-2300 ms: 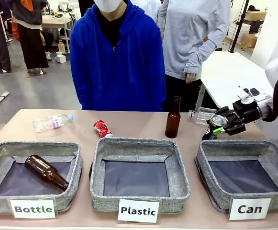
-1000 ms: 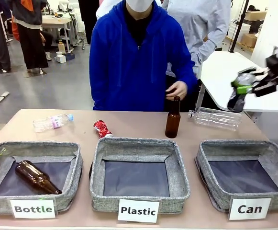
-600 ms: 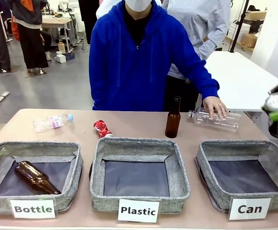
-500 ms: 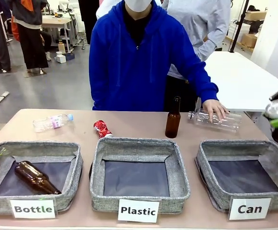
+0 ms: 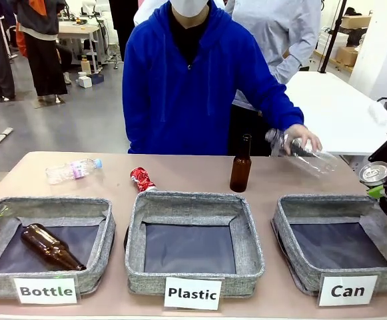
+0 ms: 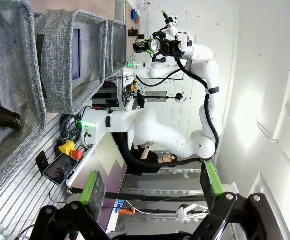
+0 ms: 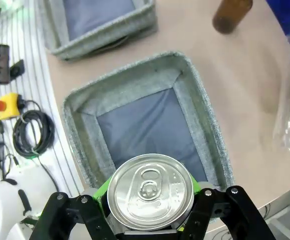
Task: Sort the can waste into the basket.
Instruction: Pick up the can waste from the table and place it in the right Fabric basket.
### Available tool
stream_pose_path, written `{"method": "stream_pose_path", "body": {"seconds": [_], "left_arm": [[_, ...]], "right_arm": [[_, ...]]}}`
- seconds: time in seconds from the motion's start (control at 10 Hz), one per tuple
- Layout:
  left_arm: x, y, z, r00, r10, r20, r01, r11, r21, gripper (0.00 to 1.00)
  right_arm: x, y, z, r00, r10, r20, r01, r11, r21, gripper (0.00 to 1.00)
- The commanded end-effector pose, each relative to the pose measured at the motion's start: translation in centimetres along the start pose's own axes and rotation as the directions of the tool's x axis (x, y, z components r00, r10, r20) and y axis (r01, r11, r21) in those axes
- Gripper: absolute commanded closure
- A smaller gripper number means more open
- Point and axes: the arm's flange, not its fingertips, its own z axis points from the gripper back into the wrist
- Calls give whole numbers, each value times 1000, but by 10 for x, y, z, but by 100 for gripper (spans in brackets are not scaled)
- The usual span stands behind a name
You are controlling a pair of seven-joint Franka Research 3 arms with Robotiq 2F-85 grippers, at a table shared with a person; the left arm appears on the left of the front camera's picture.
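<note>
A dark can with a silver top (image 7: 150, 191) sits between the green pads of my right gripper (image 7: 148, 196), which is shut on it. The held can (image 5: 374, 173) hangs in the air over the right rim of the grey basket (image 5: 326, 203) signed "Can". In the right wrist view that basket's wall (image 7: 80, 130) lies straight below the can, its dark lining bare. A crushed red can (image 5: 142, 179) lies on the table behind the "Plastic" basket (image 5: 194, 200). My left gripper (image 6: 150, 182) is open with nothing between its fingers.
A person in a blue hoodie holds a clear plastic bottle (image 5: 303, 150) just above the table's far right. A brown bottle (image 5: 240, 165) stands upright nearby. Another brown bottle (image 5: 50, 245) lies in the "Bottle" basket (image 5: 46, 203). A small plastic bottle (image 5: 73, 170) lies at the far left.
My right gripper carried the can up from the table and over the "Can" basket's right rim. The person's hand reached the clear bottle and lifted it off the table.
</note>
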Motion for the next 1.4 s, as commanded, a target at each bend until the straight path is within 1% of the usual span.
{"method": "stream_pose_path", "body": {"seconds": [0.0, 0.3, 0.5, 0.6, 0.7, 0.8, 0.9, 1.0, 1.1, 1.2, 1.3], "left_arm": [[-2, -2, 1, 1000, 10, 1, -10, 1000, -8, 0], [-2, -2, 1, 1000, 10, 1, -10, 1000, -8, 0], [-2, -2, 1, 1000, 10, 1, -10, 1000, -8, 0], [-2, -2, 1, 1000, 10, 1, -10, 1000, -8, 0], [-2, -2, 1, 1000, 10, 1, -10, 1000, -8, 0], [-2, -2, 1, 1000, 10, 1, -10, 1000, -8, 0], [-2, -2, 1, 1000, 10, 1, -10, 1000, -8, 0], [-2, -2, 1, 1000, 10, 1, -10, 1000, -8, 0], [-2, -2, 1, 1000, 10, 1, -10, 1000, -8, 0], [-2, -2, 1, 1000, 10, 1, -10, 1000, -8, 0], [-2, -2, 1, 1000, 10, 1, -10, 1000, -8, 0]], "right_arm": [[1, -10, 4, 999, -23, -23, 23, 1000, 11, 0], [0, -15, 3, 998, -46, -31, 47, 999, 16, 0], [0, -18, 3, 997, -69, -21, 69, 997, 31, 0], [-3, -23, 6, 998, -61, 4, 60, 994, 87, 0], [-8, -31, 11, 993, -103, 58, 97, 990, 97, 0], [-14, -35, 15, 986, -130, 104, 116, 984, 132, 0], [-14, -41, 16, 945, -208, 252, 161, 967, 197, 0], [-15, -51, 15, 862, -351, 364, 269, 928, 259, 0], [-14, -65, 12, 707, -468, 530, 393, 883, 256, 0], [-14, -72, 5, 574, -606, 552, 427, 796, 430, 0], [-15, -77, 0, 481, -734, 480, 398, 670, 626, 0]]}}
